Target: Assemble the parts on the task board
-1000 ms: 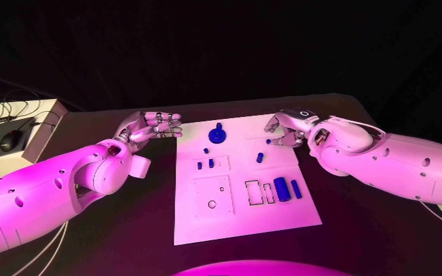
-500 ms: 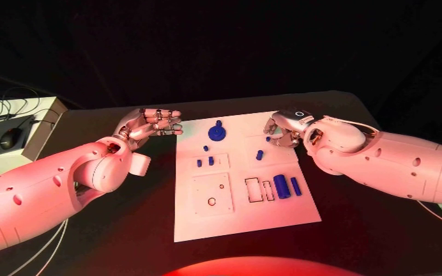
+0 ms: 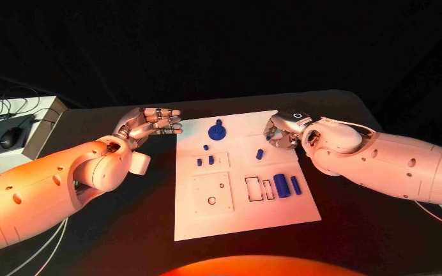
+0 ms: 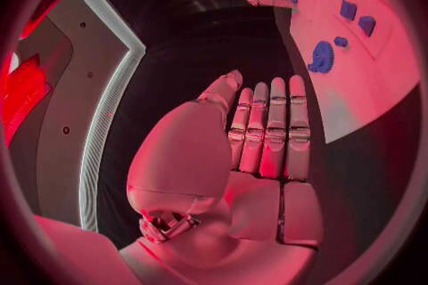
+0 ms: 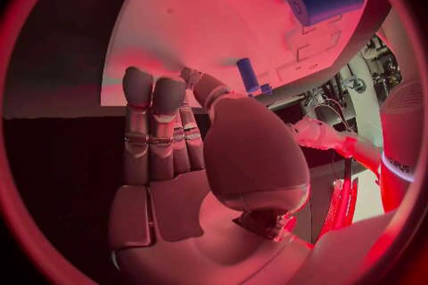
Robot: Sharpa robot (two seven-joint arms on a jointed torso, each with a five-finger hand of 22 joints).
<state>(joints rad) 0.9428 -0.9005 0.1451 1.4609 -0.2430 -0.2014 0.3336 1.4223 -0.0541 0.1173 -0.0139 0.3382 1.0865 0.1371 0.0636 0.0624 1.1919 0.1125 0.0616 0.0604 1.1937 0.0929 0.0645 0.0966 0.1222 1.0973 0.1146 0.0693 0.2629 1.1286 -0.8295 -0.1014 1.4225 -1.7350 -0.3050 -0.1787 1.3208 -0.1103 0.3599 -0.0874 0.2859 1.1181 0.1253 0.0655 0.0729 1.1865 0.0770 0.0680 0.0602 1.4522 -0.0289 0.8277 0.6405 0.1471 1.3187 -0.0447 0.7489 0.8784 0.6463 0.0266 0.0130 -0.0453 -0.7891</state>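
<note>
Little has shifted since earlier frames: right hand (image 3: 283, 132) edged slightly inward over the task board (image 3: 241, 215) far right edge, fingers nearly shut, nothing grasped. Left hand (image 3: 153, 124) held released beside the board. Blue parts (image 3: 281, 186) lie on it.

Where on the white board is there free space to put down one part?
The task board is bare along its near edge, below the square outline and the big blue cylinder. The middle is mostly bare too, between small blue parts.
</note>
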